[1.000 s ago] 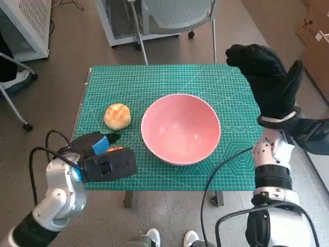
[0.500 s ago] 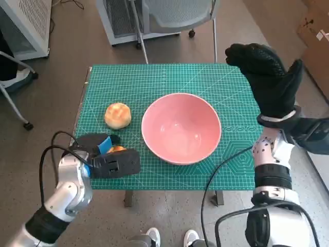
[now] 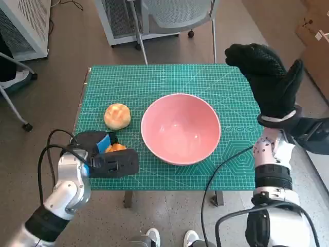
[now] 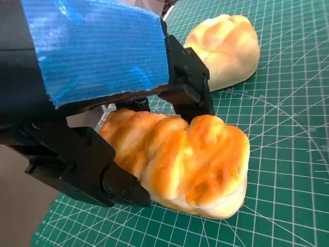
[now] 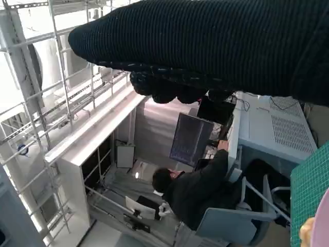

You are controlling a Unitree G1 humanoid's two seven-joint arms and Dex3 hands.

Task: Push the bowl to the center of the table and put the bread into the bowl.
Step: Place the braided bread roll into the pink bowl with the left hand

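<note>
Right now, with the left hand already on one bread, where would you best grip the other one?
Grip the round bread across its domed middle, coming from above. It sits flat on the mat, apart from the bowl and from the bread the left hand holds, so its sides look free all round.

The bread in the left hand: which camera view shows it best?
The left wrist view: the held bread is in the middle of the picture, black fingers of the left hand at its sides. The head view shows only an orange sliver beside that hand. The right wrist view does not show it clearly.
</note>
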